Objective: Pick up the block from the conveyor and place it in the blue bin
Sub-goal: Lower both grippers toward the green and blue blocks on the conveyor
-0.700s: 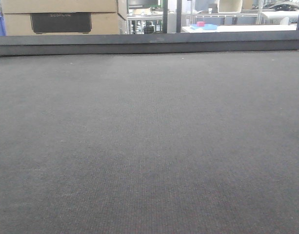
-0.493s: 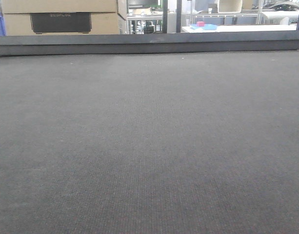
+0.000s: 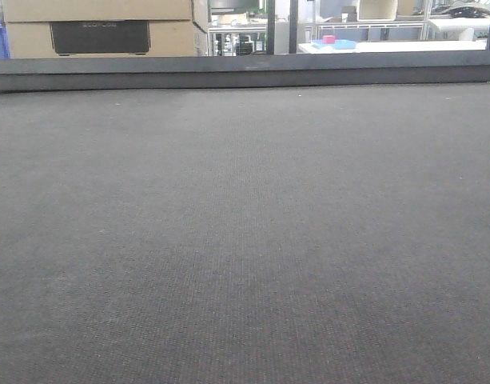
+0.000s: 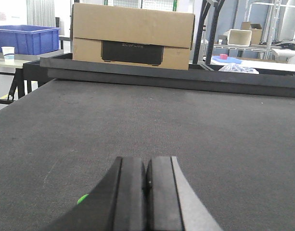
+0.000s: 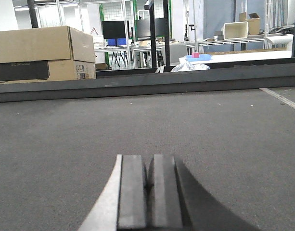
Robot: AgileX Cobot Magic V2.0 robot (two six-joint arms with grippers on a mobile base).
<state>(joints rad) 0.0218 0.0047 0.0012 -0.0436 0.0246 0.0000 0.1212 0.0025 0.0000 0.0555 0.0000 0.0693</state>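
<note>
The conveyor [image 3: 245, 232] is a wide dark grey woven belt with a dark raised rail [image 3: 245, 72] along its far side. It also fills the left wrist view [image 4: 185, 125] and the right wrist view [image 5: 137, 125]. A bit of a bright green block shows on the belt in the left wrist view, just left of the fingers. My left gripper [image 4: 147, 161] is shut and empty, low over the belt. My right gripper [image 5: 148, 159] is shut and empty, also low over the belt. A blue bin [image 4: 27, 39] stands on a table beyond the belt's far left corner.
A large cardboard box [image 4: 133, 36] stands behind the far rail; it also shows in the front view [image 3: 101, 28] and the right wrist view [image 5: 41, 53]. Tables, shelves and a small pink item on a blue thing [image 3: 331, 40] lie far behind.
</note>
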